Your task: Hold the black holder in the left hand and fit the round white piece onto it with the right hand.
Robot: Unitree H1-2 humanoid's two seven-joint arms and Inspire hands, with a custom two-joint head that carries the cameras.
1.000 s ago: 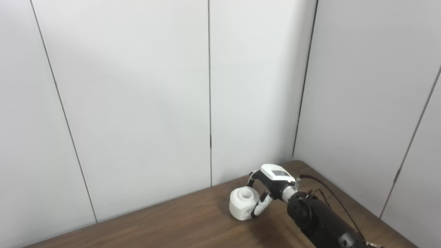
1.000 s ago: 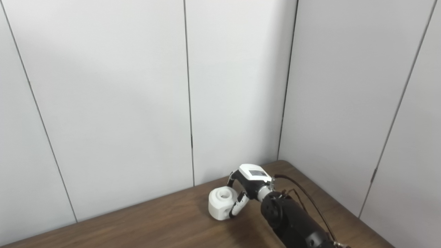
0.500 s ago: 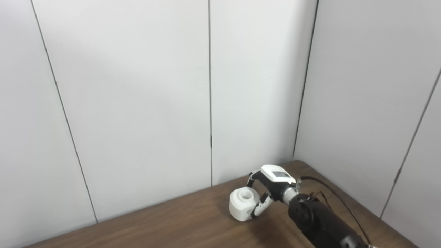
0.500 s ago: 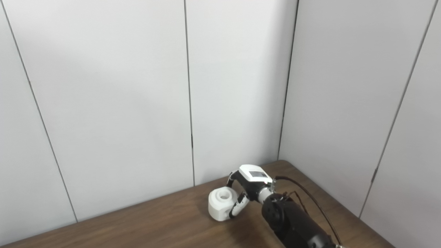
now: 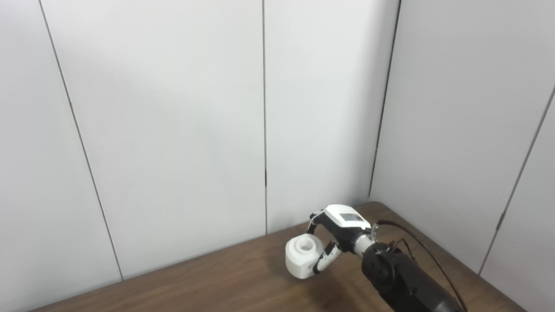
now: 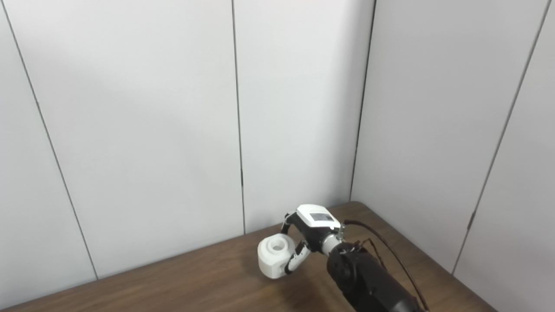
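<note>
the left part of the wooden table (image 5: 195, 286) shows nothing of the black holder, and the left hand is out of both views, so whether the holder is held cannot be told. toward the far right corner, below the grey wall panels (image 5: 173, 130), sits the round white piece (image 5: 303, 257), a stubby white block with a round hole in its top and a small one in its side. it looks just clear of the tabletop, though its underside is too small to judge. the right hand (image 5: 334, 236) is closed around it from the right, fingers (image 6: 291, 219) curled over the far side and the thumb (image 5: 324, 261) pressed on the near side.

the grip catches only the piece's right half, so the heavy left side could pivot down and slip free in a quick swing. a dangling cable (image 5: 416, 242) on the forearm might snag. with no holder in sight, mating the hole blind risks a jam.
</note>
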